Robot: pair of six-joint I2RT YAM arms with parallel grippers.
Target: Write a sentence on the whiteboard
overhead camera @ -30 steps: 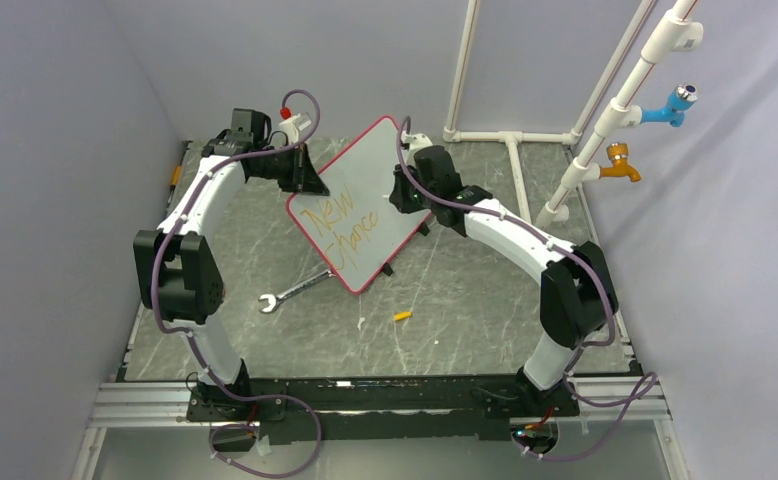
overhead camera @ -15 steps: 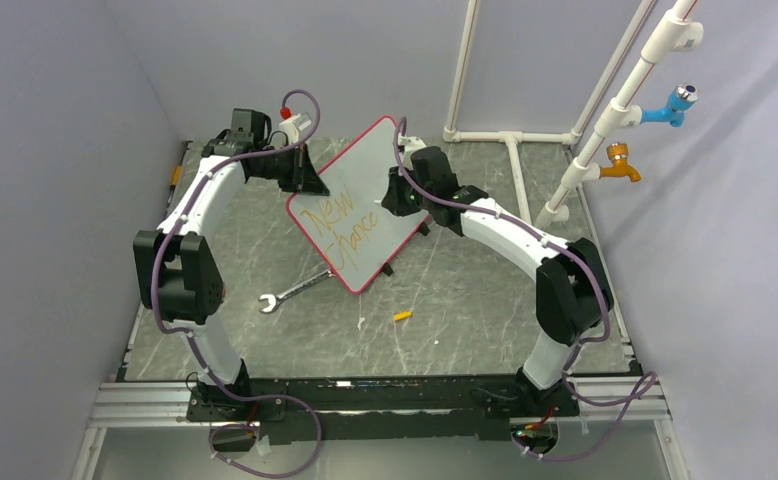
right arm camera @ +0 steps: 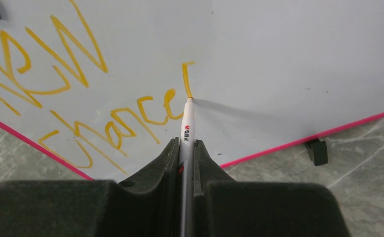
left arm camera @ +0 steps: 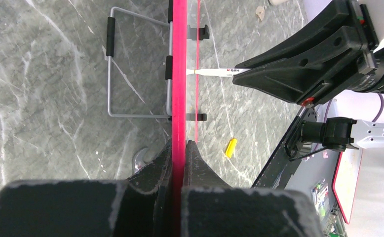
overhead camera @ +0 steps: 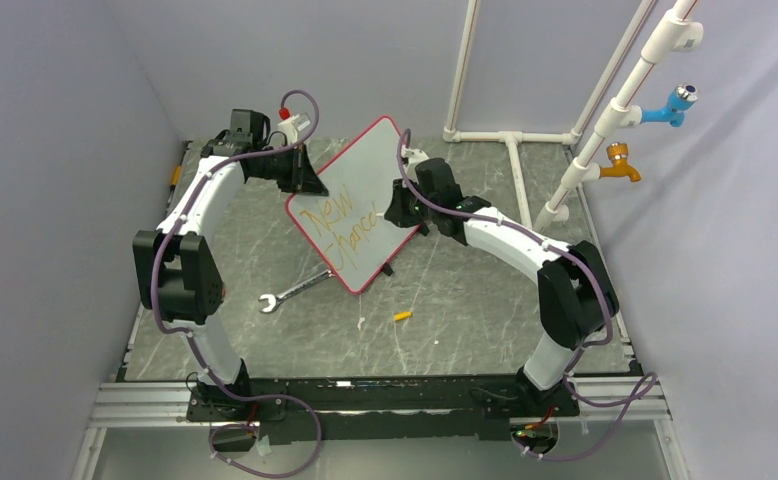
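Whiteboard [overhead camera: 373,165] sits far-middle of the table [overhead camera: 465,300], between the two arms, tipped up on its edge rather than lying flat; left gripper [left arm camera: 179,148] is clenched on the board's red frame, jaws pinching the rim from both sides, steadying it; a wire stand [left arm camera: 112,74] shows behind the board in the left wrist view; right gripper [right arm camera: 186,145] is clamped tight on a marker [right arm camera: 187,121], white barrel running out between the fingers, tip touching the white surface; sentence [right arm camera: 81,94] so far reads "New" on the top line and "chance" below it, orange, slanted, thin strokes; right after the "e" there is a fresh upright stroke with a small hook at its top, and the marker tip sits at the bottom end of it, so a new letter looks to be mid-formation; cannot tell which letter yet; judgement: task is partway, two words down, a third mark begun, not a full sentence yet; plenty of bare white remains to the right of the writing in the right wrist view, so room for more is there; what is left is finishing this letter and the remaining words, then lifting the pen off; loose on the table near the board's lower edge: a wrench [overhead camera: 295,292] and a small yellow cap [overhead camera: 402,316], both apart from the board and untouched by either arm.
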